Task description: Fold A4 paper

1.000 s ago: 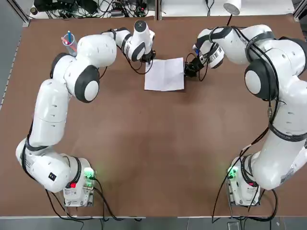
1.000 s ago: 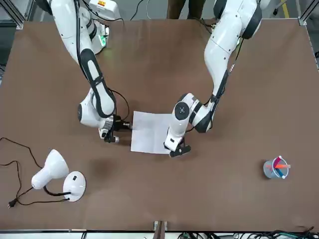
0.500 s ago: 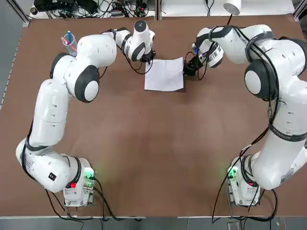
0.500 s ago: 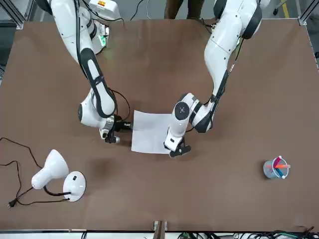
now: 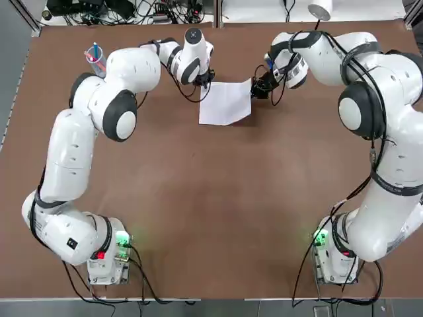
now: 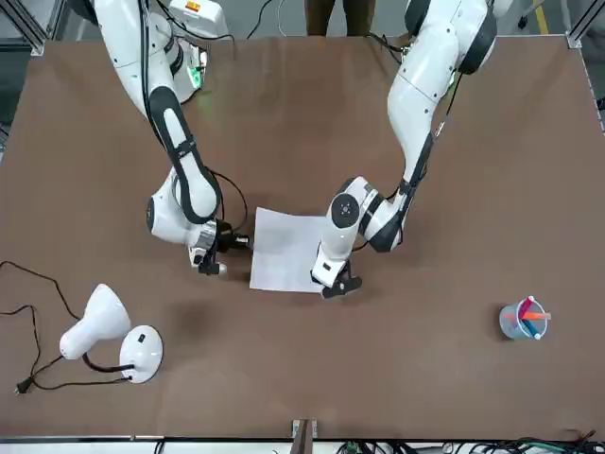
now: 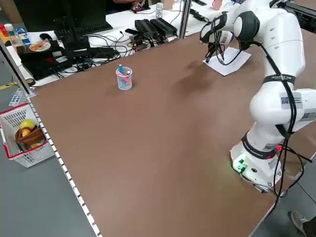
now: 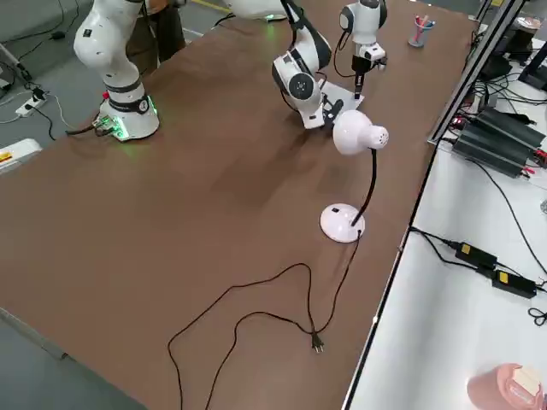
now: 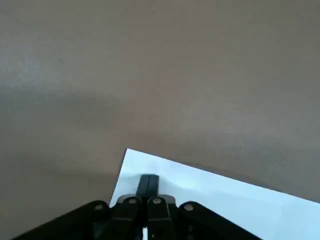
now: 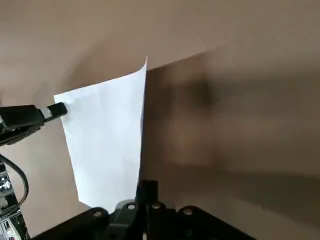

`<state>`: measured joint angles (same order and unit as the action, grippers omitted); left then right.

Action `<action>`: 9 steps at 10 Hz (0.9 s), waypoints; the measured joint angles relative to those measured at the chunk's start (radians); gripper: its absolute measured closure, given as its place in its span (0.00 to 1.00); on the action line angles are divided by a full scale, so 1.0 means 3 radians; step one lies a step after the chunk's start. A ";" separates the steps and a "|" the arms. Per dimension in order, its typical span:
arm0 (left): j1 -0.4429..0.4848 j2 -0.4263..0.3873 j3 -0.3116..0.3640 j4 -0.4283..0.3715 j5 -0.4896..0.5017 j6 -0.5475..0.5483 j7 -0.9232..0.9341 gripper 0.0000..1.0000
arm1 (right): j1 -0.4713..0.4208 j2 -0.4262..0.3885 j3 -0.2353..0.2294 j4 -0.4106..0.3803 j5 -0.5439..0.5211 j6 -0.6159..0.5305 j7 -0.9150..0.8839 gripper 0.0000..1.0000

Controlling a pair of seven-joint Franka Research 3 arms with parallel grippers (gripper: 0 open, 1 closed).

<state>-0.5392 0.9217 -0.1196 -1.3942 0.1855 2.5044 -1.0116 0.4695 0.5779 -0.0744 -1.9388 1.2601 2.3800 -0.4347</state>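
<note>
Fingers of both grippers being kept together: right gripper (image 10: 148,192) clamped on edge of one A4 sheet (image 10: 107,140), left gripper (image 9: 148,186) being held over opposite corner; one desk lamp (image 6: 118,331), one pen cup (image 6: 523,320) being left aside.

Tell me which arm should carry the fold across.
Right, I'd say: the right gripper is shut on the paper's raised edge, while the left gripper sits at a flat corner, better for pinning.

The right gripper (image 6: 244,243) is closed on the edge of the white paper (image 6: 286,252). The left gripper (image 6: 340,284) is shut at the sheet's opposite edge; from the right gripper, the lamp (image 6: 98,323) lies well apart on the table (image 6: 378,378).
</note>
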 joint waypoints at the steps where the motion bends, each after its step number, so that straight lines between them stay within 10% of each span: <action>1: 0.0000 0.0000 0.0000 0.0000 0.0000 0.0000 0.0000 0.99 | 0.0000 -0.0017 0.0000 0.0015 0.0001 0.0000 0.0008 0.99; 9: 0.0000 0.0000 0.0000 -0.0001 0.0000 0.0002 0.0001 0.99 | 0.0163 -0.0204 0.0053 0.0012 0.0061 -0.0006 0.0107 0.98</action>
<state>-0.5392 0.9216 -0.1195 -1.3944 0.1854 2.5050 -1.0112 0.5185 0.5166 -0.0584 -1.9352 1.2783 2.3783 -0.4027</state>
